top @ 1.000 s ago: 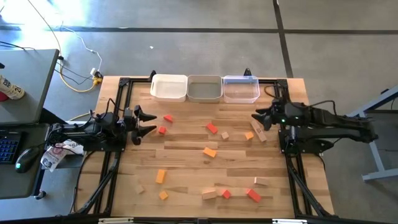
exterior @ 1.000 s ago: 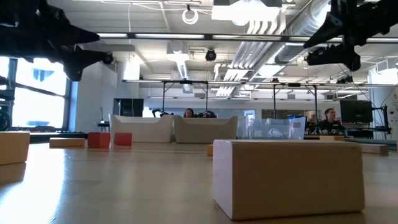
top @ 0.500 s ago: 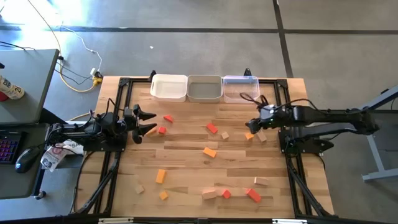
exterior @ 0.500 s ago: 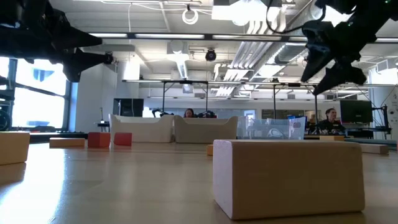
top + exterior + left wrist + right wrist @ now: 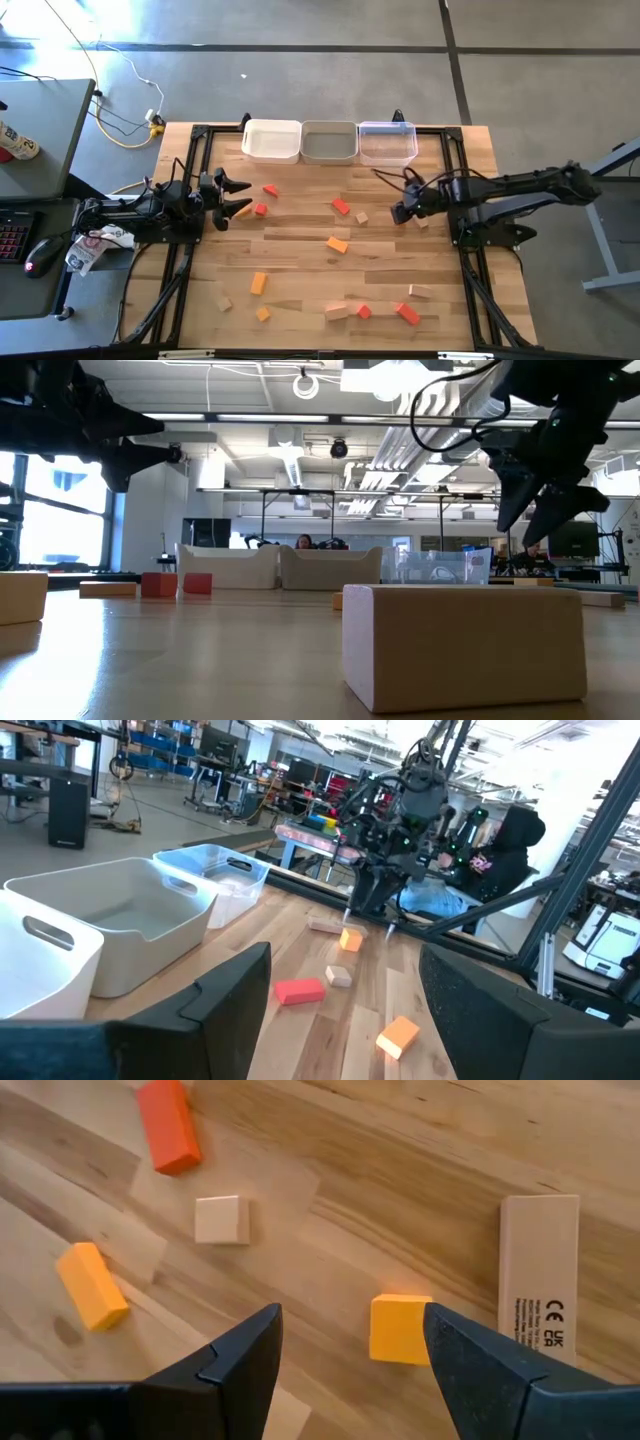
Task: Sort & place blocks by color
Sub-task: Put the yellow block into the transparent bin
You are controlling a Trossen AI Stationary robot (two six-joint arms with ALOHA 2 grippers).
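Right gripper (image 5: 398,212) had swung in from the table's 3 o'clock edge and tipped downward; it hung with fingers spread above an orange-yellow cube (image 5: 400,1329), not touching it. A pale bar (image 5: 539,1268) lay just beside that cube, toward 3 o'clock. Left gripper (image 5: 243,195) waited at 9 o'clock, fingers spread wide, nothing held. Remaining blocks (image 5: 338,244) were scattered over the table (image 5: 300,262); three bins (image 5: 329,142) stood at 12 o'clock.

Overhead straight down, low level across table (image 5: 200,660) (bins (image 5: 329,141) shared), wrists forward
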